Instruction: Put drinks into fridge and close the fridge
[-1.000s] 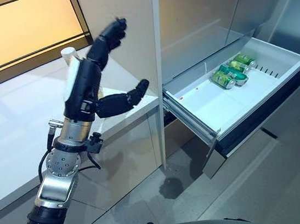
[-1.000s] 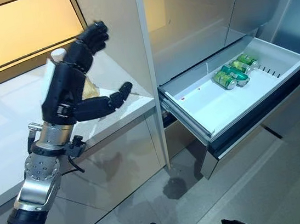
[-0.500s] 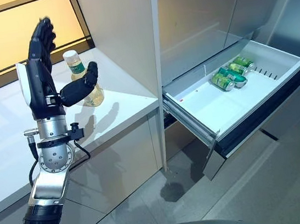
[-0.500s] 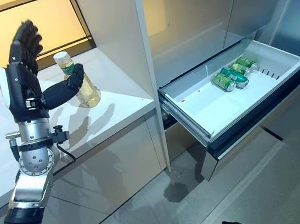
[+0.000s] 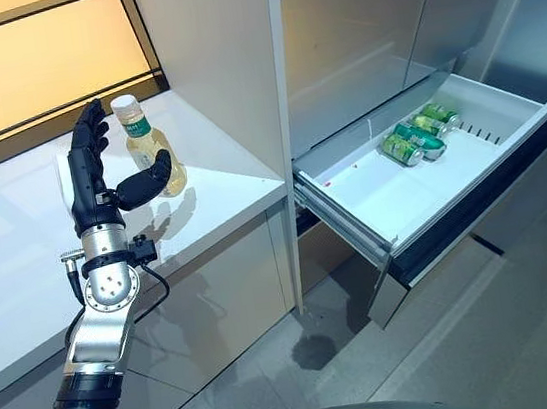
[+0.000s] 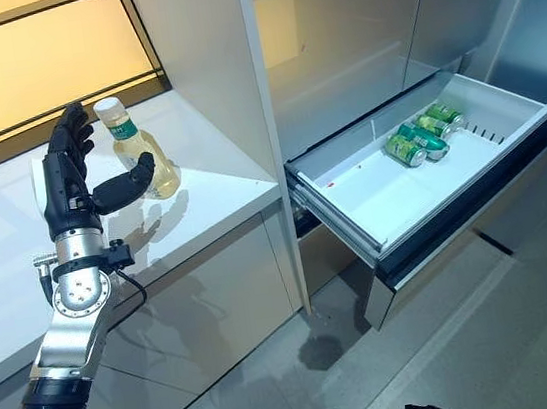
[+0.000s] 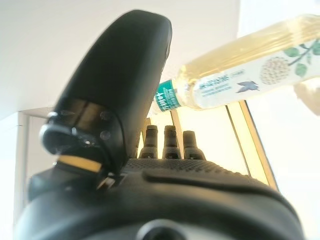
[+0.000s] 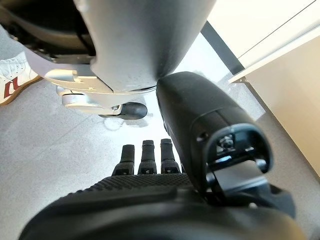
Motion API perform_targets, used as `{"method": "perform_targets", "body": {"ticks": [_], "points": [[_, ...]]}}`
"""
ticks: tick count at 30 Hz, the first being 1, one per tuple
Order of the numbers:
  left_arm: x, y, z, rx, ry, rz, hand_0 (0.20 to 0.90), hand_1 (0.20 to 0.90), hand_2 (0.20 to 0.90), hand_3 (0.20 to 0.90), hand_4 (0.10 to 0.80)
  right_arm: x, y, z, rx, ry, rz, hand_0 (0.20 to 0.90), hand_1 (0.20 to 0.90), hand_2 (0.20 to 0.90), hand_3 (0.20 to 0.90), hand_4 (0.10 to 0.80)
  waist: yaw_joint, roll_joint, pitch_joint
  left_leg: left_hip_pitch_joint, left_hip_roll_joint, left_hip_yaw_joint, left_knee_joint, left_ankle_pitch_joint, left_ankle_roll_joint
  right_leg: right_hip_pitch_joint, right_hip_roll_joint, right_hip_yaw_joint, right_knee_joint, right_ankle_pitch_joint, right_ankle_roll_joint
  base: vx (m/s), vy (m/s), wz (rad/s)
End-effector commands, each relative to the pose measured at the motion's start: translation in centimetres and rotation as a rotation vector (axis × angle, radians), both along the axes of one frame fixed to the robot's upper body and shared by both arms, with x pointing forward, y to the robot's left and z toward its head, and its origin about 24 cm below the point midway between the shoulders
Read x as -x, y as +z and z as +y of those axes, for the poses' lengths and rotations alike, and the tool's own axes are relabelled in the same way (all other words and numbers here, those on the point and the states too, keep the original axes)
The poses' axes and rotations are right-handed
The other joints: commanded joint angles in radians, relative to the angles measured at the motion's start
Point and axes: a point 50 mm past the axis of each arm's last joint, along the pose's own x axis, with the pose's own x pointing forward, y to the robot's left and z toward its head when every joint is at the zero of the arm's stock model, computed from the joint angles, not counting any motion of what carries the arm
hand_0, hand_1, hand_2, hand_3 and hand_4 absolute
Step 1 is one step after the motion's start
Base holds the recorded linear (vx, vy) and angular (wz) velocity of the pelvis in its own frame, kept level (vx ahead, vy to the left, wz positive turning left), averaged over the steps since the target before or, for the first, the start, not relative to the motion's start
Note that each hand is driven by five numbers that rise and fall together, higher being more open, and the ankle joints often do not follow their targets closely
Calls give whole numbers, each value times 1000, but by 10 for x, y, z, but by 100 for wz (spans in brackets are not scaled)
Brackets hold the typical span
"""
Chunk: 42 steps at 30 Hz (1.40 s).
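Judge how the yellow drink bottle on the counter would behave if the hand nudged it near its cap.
The bottle stands tall and narrow, so it would probably tip. Its round body would likely roll once down. The open left hand flanks it, which might steady it.

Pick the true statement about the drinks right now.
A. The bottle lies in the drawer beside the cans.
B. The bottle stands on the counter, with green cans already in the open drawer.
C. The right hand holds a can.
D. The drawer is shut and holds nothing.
B: the bottle stands upright on the counter by the open left hand, while green cans lie in the open drawer.
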Motion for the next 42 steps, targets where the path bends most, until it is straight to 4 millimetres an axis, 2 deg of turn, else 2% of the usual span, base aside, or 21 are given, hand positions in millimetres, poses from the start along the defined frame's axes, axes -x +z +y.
{"method": "perform_targets", "body": {"ticks": [1,12,21,42], "points": [[-17,48,1,8,2,-191,900,900,900,900,800,-9,-3,20,-66,27,-15,900,900,900,900,800,-14,-3,-26,11,-54,-13,8,-98,49,-70,-18,7,28,49,71,0,0,0],[-32,30,3,114,14,-68,900,900,900,900,800,-10,-3,19,-63,46,-5,900,900,900,900,800,-28,1,-30,24,-52,-6,6,-107,48,-58,-15,13,23,44,74,10,1,0],[-44,24,5,160,42,-19,900,900,900,900,800,-10,-3,20,-61,62,7,900,900,900,900,800,-41,4,-36,28,-50,4,6,-107,47,-58,-15,19,24,44,74,0,0,0],[-62,35,16,289,96,-60,900,900,900,900,800,-8,-3,18,-58,95,32,900,900,900,900,800,-72,9,-51,32,-49,21,6,-111,44,-63,-11,39,25,44,77,14,-1,-4]]}}
